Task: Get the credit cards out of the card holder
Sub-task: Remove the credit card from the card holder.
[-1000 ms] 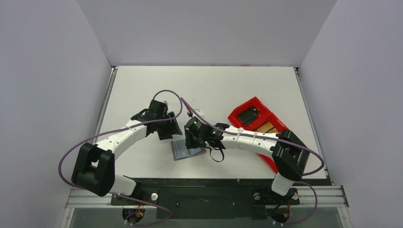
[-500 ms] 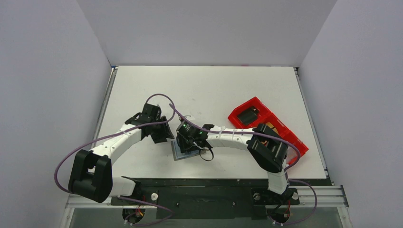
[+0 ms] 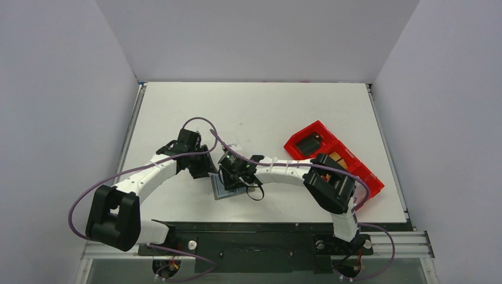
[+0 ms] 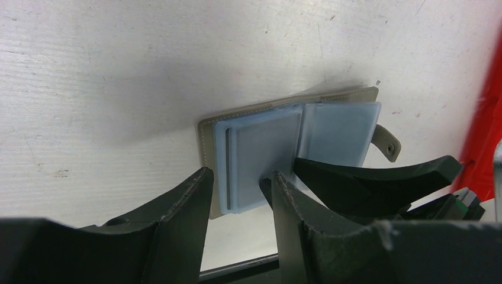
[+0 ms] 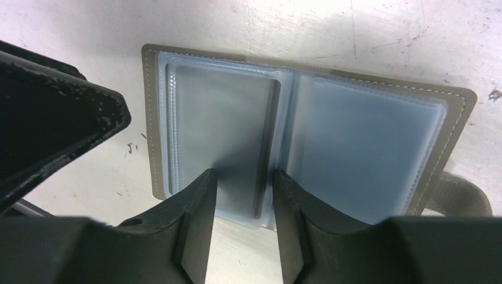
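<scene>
The card holder [image 3: 227,191] lies open and flat on the white table, grey outside with blue-grey pockets. It shows in the left wrist view [image 4: 278,145] and in the right wrist view [image 5: 355,136], with its tab [image 5: 459,196] at the right. No tan card shows in its pockets. My left gripper [image 3: 207,170] is open, its tips [image 4: 240,177] over the wallet's left half. My right gripper [image 3: 229,179] is open too, its tips [image 5: 244,174] on the left pocket by the fold. One tan credit card [image 3: 333,158] lies in the red tray.
A long red plastic tray [image 3: 355,168] lies at the right of the table, with a black block [image 3: 308,144] in its far compartment. The two grippers are close together over the wallet. The table's near edge is just in front of the wallet.
My right gripper has moved slightly left over the wallet, its arm folding leftward. My left gripper has shifted slightly toward the near edge beside it. The wallet has stayed put.
</scene>
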You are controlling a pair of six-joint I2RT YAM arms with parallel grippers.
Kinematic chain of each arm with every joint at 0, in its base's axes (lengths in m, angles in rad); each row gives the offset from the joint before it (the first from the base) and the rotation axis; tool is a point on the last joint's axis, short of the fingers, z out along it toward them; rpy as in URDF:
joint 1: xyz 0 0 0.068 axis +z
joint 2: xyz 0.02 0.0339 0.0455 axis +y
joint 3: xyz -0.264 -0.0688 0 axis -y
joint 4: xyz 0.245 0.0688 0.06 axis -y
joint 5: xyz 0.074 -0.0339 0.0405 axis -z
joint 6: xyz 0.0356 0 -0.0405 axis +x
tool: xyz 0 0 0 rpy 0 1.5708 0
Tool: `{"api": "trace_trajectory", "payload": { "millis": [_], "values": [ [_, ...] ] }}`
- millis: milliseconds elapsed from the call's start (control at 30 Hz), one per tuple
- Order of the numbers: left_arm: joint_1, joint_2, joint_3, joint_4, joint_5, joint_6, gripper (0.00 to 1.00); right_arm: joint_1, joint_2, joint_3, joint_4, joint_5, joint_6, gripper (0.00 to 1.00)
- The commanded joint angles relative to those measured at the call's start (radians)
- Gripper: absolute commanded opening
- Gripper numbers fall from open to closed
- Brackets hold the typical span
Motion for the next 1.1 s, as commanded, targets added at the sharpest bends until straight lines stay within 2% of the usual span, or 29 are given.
{"api": "trace_trajectory", "payload": {
  "millis": [0,100,233,433,867,1067],
  "values": [
    [0.003,0.005,0.001,0.030,0.024,0.020,0.39,-0.003,0.041,-0.018,0.012,-0.005,0.016,0.31],
    [0.003,0.006,0.000,0.032,0.028,0.021,0.39,-0.010,0.031,-0.062,0.037,-0.015,0.024,0.20],
    [0.002,0.013,-0.002,0.035,0.038,0.024,0.39,-0.027,0.015,-0.123,0.084,-0.047,0.041,0.10],
    [-0.001,0.016,0.000,0.035,0.058,0.030,0.38,-0.055,0.001,-0.189,0.141,-0.085,0.062,0.02],
    [-0.035,-0.011,0.005,0.030,0.099,-0.003,0.38,-0.058,0.012,-0.201,0.164,-0.103,0.066,0.00],
    [-0.043,0.012,-0.038,0.069,0.097,-0.044,0.36,-0.061,0.011,-0.201,0.168,-0.106,0.068,0.00]
  ]
}}
